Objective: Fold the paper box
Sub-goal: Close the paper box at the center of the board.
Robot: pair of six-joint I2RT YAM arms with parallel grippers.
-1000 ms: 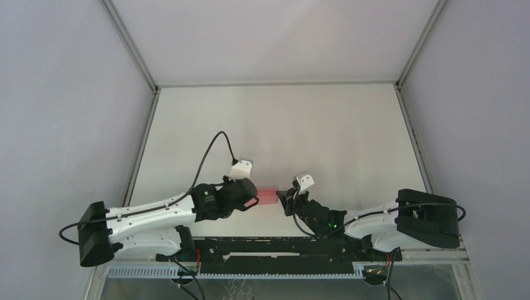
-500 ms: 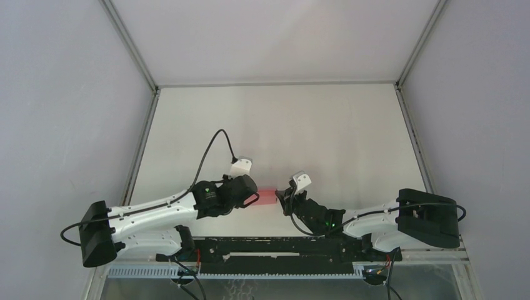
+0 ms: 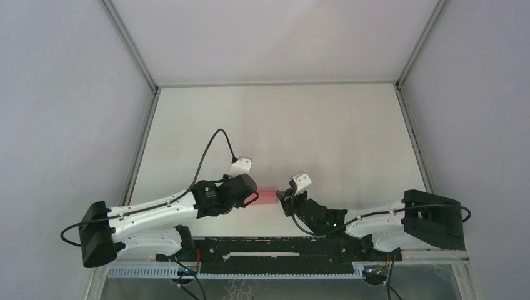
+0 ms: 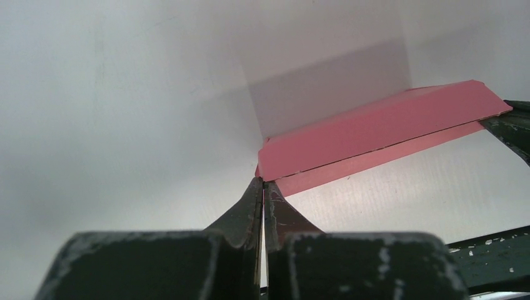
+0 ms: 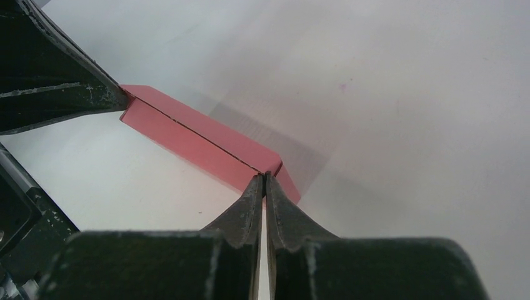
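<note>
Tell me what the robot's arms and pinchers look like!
The left arm and right arm are white tubes with black joints and black bases. A black cable loops over the left one. Each wrist carries a small white camera. The left gripper and right gripper have dark, scratched, pointed fingers.

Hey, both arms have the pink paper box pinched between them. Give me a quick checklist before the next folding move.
1. Left jaws pinched shut on one end of the paper box: ok.
2. Right jaws pinched on the opposite end: ok.
3. Box stretched straight between the arms, no sag: ok.
4. Box squared up into shape: mostly ok, has depth.
5. Box lifted off the table: cannot tell.
</note>
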